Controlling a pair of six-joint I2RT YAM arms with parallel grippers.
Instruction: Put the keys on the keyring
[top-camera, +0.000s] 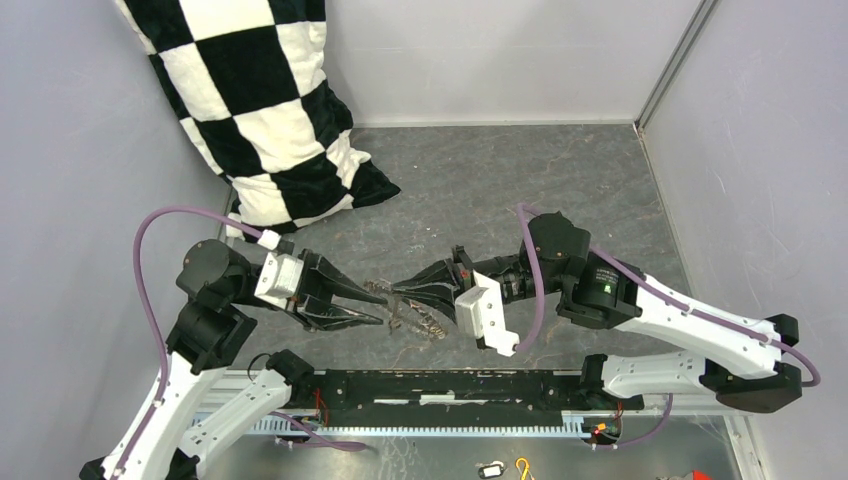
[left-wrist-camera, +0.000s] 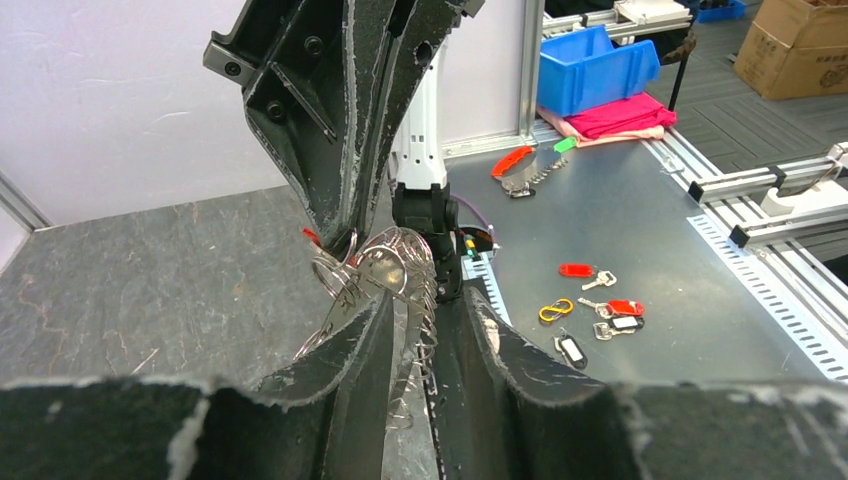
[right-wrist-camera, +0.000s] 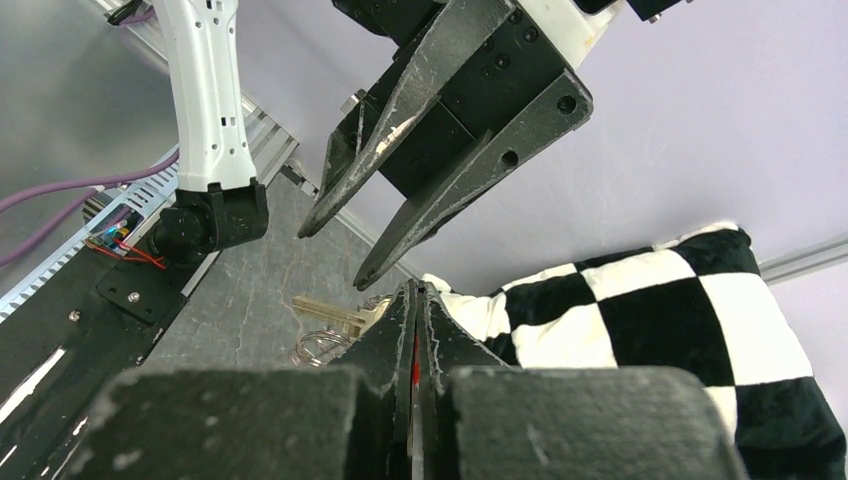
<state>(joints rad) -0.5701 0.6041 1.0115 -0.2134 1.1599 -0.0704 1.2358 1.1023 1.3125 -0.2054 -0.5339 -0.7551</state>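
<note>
Left gripper (left-wrist-camera: 410, 330) is part open around the keyring (left-wrist-camera: 395, 262), a thin wire hoop fringed with small rings, standing edge-up between its scuffed black fingers over the grey slate table (top-camera: 560, 190). Right gripper (right-wrist-camera: 415, 300), tip to tip with it, is pinched together on a red sliver, probably the red key (right-wrist-camera: 414, 372), whose long axis seems to point at the hoop. The brass key (right-wrist-camera: 330, 312) is held in the air just below.

- Your work surface is a dark grey stone-patterned table (top-camera: 520, 180), walled in by pale panels.
- A black-and-white checkered pillow (top-camera: 262, 110) sits on its far left corner, leaning on the wall.
- Between the arms, you have a bunch of metal rings and keys (top-camera: 415, 318) held up above the table.
- A black rail (top-camera: 450, 388) runs along the near edge.
</note>
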